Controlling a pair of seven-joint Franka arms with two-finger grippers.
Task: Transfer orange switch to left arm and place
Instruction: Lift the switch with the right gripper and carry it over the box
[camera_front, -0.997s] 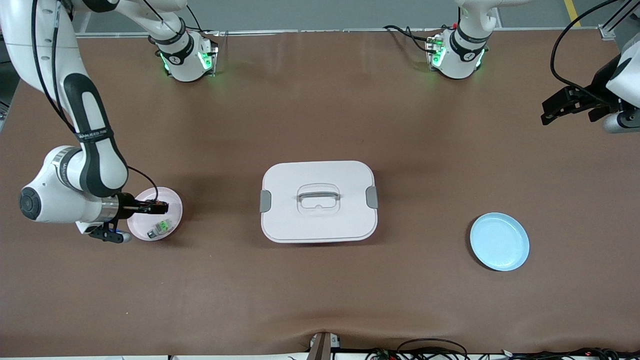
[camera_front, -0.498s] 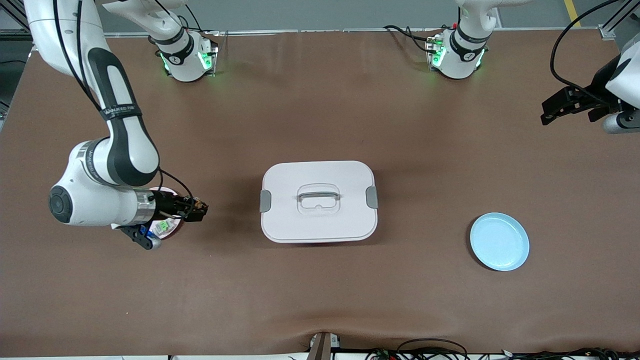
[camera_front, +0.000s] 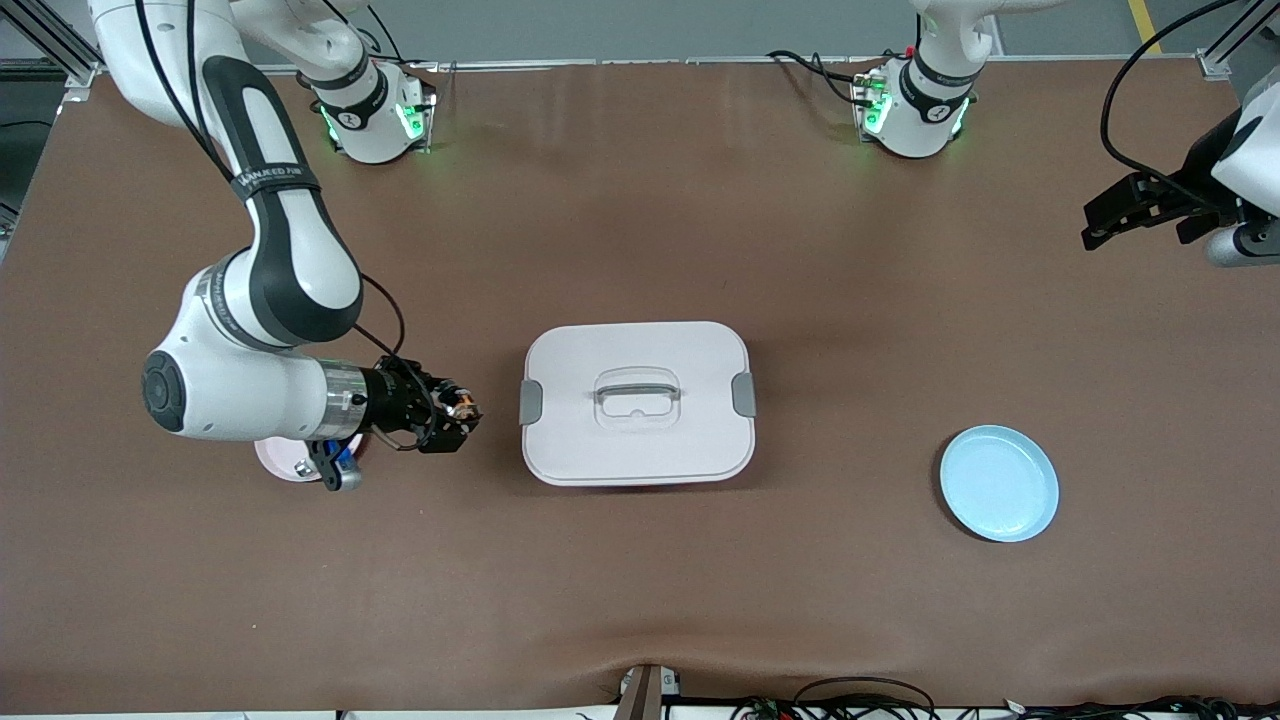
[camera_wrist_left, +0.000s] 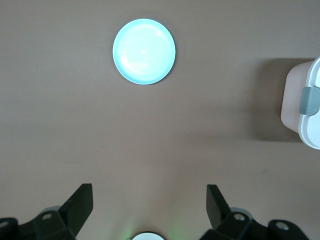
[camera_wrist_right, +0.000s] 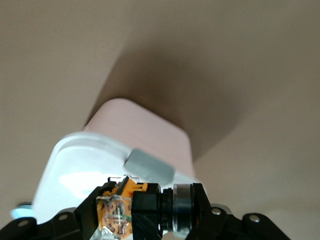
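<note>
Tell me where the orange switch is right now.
The orange switch is clamped in the right gripper, in the air between the pink plate and the box.

Even overhead light, soft shadows

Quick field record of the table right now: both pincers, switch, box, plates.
right pincer: shut on the switch, in the air over the table between pink plate and box
left pincer: open, waiting over the table's edge at the left arm's end
box: mid-table, lid on
pink plate: largely hidden under the right arm
blue plate: nothing on it, toward the left arm's end
</note>
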